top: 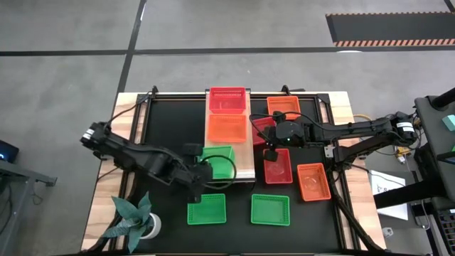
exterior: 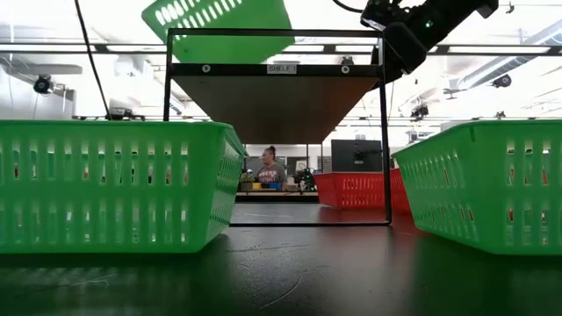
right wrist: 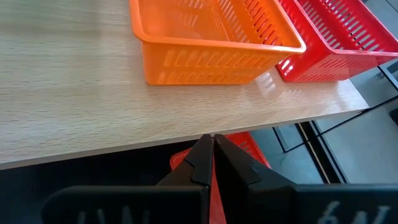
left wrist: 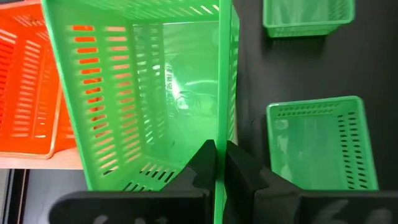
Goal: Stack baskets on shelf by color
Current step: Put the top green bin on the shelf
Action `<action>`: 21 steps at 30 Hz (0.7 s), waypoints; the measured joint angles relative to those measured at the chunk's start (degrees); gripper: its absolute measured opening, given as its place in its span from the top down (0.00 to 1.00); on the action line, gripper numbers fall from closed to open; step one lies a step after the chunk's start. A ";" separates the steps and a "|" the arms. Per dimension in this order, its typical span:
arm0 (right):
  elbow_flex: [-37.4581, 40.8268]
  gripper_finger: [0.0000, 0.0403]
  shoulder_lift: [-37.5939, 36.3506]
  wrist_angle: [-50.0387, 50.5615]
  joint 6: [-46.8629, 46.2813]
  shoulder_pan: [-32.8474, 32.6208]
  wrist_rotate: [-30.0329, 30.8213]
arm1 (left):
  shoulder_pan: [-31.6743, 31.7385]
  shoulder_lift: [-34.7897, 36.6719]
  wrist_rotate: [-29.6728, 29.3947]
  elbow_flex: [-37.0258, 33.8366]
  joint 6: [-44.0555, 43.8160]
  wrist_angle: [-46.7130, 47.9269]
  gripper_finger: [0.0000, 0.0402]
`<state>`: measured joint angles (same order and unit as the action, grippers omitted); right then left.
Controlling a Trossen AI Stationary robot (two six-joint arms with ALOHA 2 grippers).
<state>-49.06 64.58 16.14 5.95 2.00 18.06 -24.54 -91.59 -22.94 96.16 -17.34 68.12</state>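
Note:
The light-wood shelf (top: 245, 153) stands raised on a black frame (exterior: 386, 132). A crimson basket (top: 227, 99) and an orange basket (top: 226, 128) sit on it. My left gripper (top: 201, 171) is shut on a green basket (top: 217, 160) over the shelf's near end, which shows tilted in the low view (exterior: 219, 17). My right gripper (top: 266, 142) is shut and holds nothing. It hovers at shelf height beside the shelf's right edge (right wrist: 186, 134), above crimson baskets on the table (top: 278, 166). My left gripper (left wrist: 219, 155) pinches one side wall of the green basket at its rim (left wrist: 220, 93), with one finger inside and one outside. The basket is lifted and tilted above the shelf's near end. Whether it touches the board, I cannot tell.
Two more green baskets rest on the black table near its front edge (top: 206, 208) (top: 270, 209). Orange baskets lie right of the shelf (top: 284, 107) (top: 313, 181), with another crimson one (top: 259, 126) beside it. A potted plant (top: 138, 217) stands at the near left corner. A person (exterior: 269, 162) stands far behind.

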 joint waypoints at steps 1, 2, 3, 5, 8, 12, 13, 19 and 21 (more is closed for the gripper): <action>0.00 0.98 0.00 -0.02 -0.02 0.00 0.00 | 0.28 -0.30 -0.01 0.00 0.00 0.00 1.00; 0.00 0.98 0.00 -0.02 -0.01 0.00 0.00 | 0.57 -0.63 -0.02 0.00 0.05 0.00 1.00; 0.00 0.98 0.00 -0.02 -0.01 0.00 0.00 | 0.85 -0.94 -0.07 0.00 0.12 0.00 1.00; 0.00 0.98 0.00 -0.02 -0.02 0.00 0.00 | 1.34 -1.34 -0.04 -0.02 0.13 -0.02 1.00; 0.00 0.98 0.00 0.01 -0.01 0.00 0.00 | 2.04 -1.83 -0.05 -0.02 0.13 -0.05 1.00; 0.00 0.98 0.00 0.18 0.00 0.00 0.00 | 2.37 -2.52 -0.09 -0.02 1.60 -0.26 0.98; 0.00 0.98 0.00 0.24 0.00 0.00 0.00 | 2.37 -2.70 -0.07 -0.02 1.86 -0.26 0.96; 0.00 0.98 0.02 0.37 0.00 0.00 -0.01 | 2.73 -3.34 -0.06 -0.02 4.34 -1.41 0.87; 0.00 0.98 0.02 0.37 -0.01 0.00 0.00 | 2.82 -3.34 -0.07 -0.02 4.68 -2.26 0.85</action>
<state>-49.06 64.60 16.51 5.95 2.00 18.06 -21.71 -94.92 -23.00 96.14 -12.67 65.85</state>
